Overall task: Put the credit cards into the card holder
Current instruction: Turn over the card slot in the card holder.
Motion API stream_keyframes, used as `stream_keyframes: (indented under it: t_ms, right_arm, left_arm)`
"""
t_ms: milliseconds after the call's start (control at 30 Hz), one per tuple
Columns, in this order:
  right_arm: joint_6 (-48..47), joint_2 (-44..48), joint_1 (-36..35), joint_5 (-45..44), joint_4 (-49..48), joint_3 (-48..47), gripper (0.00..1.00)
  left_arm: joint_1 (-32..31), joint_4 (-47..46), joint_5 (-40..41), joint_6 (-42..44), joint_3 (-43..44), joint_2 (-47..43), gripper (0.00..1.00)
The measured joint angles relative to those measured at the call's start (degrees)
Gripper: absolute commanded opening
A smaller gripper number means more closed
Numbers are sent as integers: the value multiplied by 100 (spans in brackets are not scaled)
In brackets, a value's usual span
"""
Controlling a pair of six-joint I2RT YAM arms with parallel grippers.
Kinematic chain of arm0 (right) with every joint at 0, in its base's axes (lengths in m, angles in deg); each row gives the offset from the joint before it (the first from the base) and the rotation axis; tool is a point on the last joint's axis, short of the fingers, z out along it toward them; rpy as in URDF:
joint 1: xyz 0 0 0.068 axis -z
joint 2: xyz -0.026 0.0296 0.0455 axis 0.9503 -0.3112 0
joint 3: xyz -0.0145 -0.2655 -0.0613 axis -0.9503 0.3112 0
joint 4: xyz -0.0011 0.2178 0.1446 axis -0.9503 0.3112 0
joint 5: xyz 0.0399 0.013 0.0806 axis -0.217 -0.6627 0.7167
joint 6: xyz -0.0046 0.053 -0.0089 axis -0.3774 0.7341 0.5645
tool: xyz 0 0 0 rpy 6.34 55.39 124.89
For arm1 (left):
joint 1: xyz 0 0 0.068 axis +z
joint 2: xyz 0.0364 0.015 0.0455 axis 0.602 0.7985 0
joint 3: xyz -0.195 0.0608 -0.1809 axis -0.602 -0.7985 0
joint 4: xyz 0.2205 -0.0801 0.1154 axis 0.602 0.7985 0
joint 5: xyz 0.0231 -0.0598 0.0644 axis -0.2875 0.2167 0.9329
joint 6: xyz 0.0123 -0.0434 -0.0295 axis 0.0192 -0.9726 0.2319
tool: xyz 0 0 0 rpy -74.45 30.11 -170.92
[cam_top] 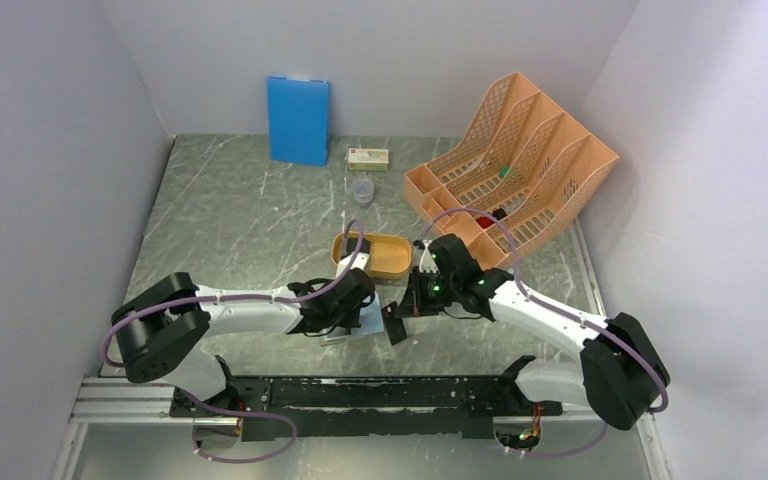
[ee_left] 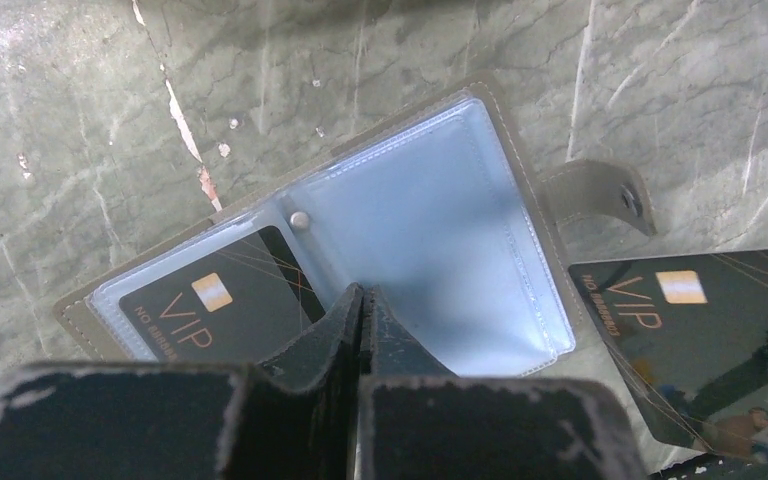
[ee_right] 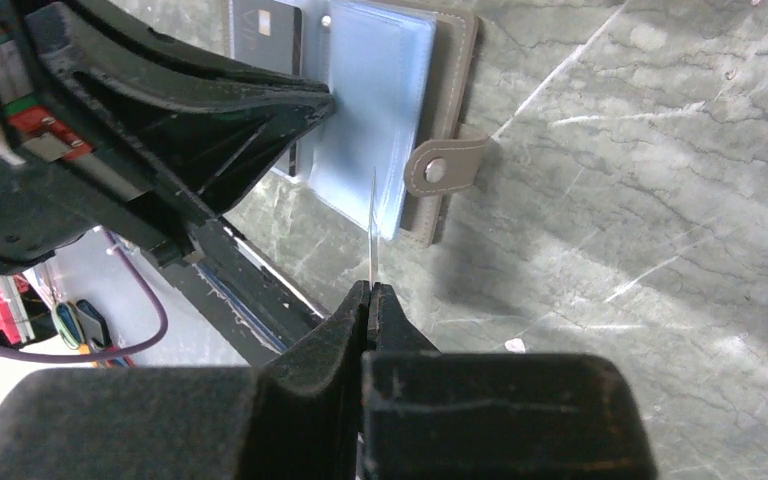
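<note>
One credit card (ee_left: 222, 305) is found lodged in the left pocket of the card holder (ee_left: 430, 220), which lies open on the table (ee_left: 70, 120). A second credit card (ee_left: 695, 330) is gripped edge-on in the closed fingers of the right gripper (ee_right: 368, 295), just beside the holder's strap side and not yet inserted. The left gripper (ee_left: 360, 300) is closed, its tips at the holder's fold. Whether a pocket leaf is pinched cannot be told.

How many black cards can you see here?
2. One black VIP card sits in a pocket of the grey folding card holder; a second black card is pinched in the right gripper. More may be hidden.
</note>
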Motion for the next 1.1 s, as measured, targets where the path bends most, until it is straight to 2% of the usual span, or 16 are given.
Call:
stream_keyframes:
  t_ms: [500,1067,1100]
  right_arm:
    - [70,-671,-17,101,-380,37,0]
    - [160,-992,-66,382,-868,164,0]
    - [166,-992,-70,374,-868,166,0]
  left_arm:
    - [-2,-20,-2,-2,-31,-17,5]
    - [-2,44,-4,-17,-61,-81,5]
    - [-2,61,-4,-22,-61,-90,8]
